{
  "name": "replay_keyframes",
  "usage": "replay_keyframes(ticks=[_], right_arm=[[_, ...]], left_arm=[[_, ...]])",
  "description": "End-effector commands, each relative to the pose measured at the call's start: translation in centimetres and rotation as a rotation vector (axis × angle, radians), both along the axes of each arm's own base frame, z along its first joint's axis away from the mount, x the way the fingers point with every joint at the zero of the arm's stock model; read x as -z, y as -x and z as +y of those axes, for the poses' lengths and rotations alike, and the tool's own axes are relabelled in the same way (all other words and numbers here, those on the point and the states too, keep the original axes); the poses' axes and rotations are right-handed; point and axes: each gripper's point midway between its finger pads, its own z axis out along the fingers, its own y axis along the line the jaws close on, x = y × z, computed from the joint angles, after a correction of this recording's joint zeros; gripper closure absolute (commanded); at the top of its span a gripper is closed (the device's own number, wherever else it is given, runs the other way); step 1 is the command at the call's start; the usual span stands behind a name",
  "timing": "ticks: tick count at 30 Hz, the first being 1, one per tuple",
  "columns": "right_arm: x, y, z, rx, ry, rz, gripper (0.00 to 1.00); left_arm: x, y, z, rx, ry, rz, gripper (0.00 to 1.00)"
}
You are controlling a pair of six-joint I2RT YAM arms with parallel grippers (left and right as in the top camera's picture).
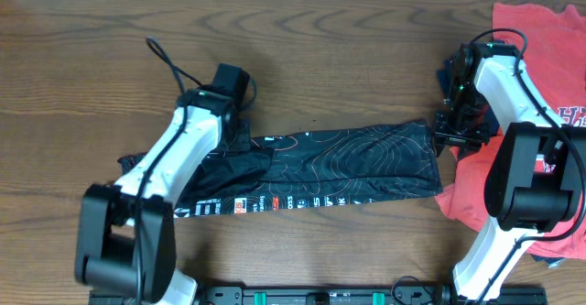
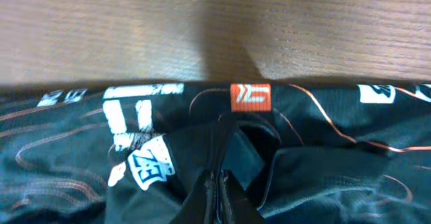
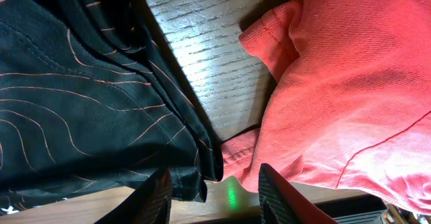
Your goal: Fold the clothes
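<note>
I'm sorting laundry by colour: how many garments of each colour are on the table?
Black: 1, the black jersey
Red: 1, the red T-shirt
Navy: 1, the navy garment, with only a sliver showing under the red one
Total: 3

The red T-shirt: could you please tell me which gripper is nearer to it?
Right. The right gripper hangs at the red T-shirt's inner edge, beside the jersey's end; the left gripper is far across the table, shut on the jersey's other end.
</note>
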Motion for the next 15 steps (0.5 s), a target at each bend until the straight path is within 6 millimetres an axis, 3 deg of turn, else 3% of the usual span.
replay_keyframes(ticks=[1,4,6,10,15], right_arm=[[-0.7,-0.2,-0.4,-0.007,0.004,-0.028,0.59],[-0.7,-0.2,-0.4,-0.007,0.004,-0.028,0.59],[-0.7,-0.2,-0.4,-0.007,0.004,-0.028,0.6],[-0.7,-0.1,-0.4,-0.007,0.003,-0.026,0.6],[-0.8,0.2,-0.4,-0.009,0.002,-0.013,0.6]], left_arm=[[0.1,0.3,-0.1,-0.073,0.014,0.011,0.94],[1.7,1.5,-0.4,-0.066,0.02,0.061,0.92],[3.0,2.3,-0.2,-0.064,0.009,0.092,0.75],[5.1,2.5,0.0,-0.065,0.002,0.09,0.64],[6.3,2.8,0.0,-0.064,-0.002,0.106,0.64]])
